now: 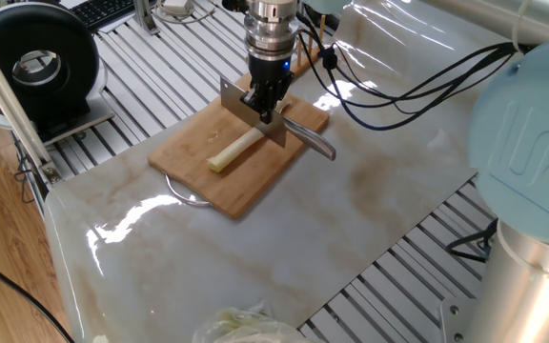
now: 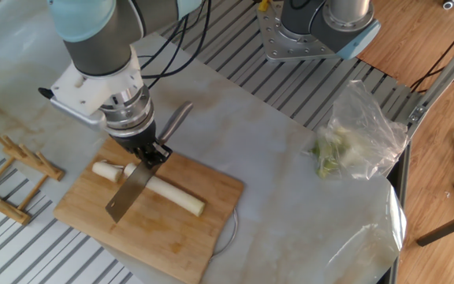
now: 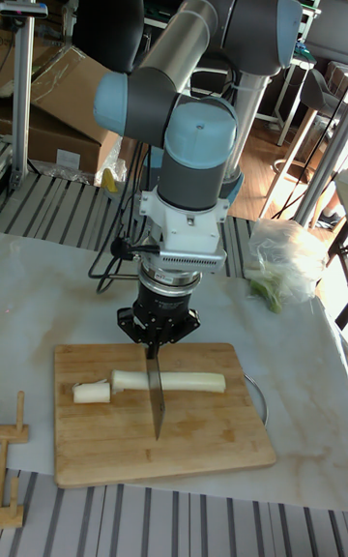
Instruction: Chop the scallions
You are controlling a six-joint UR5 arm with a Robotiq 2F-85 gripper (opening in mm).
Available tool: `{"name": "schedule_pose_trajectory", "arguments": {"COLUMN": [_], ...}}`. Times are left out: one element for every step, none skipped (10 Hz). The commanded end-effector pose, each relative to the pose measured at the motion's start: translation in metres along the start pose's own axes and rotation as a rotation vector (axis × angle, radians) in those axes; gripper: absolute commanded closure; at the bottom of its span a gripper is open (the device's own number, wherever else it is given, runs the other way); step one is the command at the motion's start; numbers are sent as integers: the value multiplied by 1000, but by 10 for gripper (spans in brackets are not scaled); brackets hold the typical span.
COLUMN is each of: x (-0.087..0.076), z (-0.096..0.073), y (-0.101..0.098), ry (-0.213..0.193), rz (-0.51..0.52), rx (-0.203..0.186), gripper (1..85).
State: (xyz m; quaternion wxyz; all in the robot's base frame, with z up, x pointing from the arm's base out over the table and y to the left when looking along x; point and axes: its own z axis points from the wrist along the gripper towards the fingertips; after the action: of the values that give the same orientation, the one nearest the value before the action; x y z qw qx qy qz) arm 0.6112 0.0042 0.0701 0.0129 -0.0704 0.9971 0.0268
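Claw (image 3: 157,336) grips knife (image 3: 156,394); blade crosses scallions (image 3: 179,382) on cutting board (image 3: 155,441).
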Motion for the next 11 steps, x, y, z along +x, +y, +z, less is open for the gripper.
{"name": "schedule_pose_trajectory", "arguments": {"x": [-11,-17,-21,-22,-22,-22,-23,-25,-28,-32,-34], "z": [-2,1,2,2,-1,-2,-2,1,6,10,10], "y": [4,8,8,6,2,-2,-5,-7,-8,-6,-2], "ry": [-5,-11,-13,-8,-4,-2,-5,-10,-16,-26,-25], "rz": [27,37,37,31,25,25,27,27,38,55,63], "rx": [-2,-7,-22,-55,-68,-69,-67,-65,-44,-12,-7], "gripper": [843,843,843,843,843,843,843,843,843,843,843]}}
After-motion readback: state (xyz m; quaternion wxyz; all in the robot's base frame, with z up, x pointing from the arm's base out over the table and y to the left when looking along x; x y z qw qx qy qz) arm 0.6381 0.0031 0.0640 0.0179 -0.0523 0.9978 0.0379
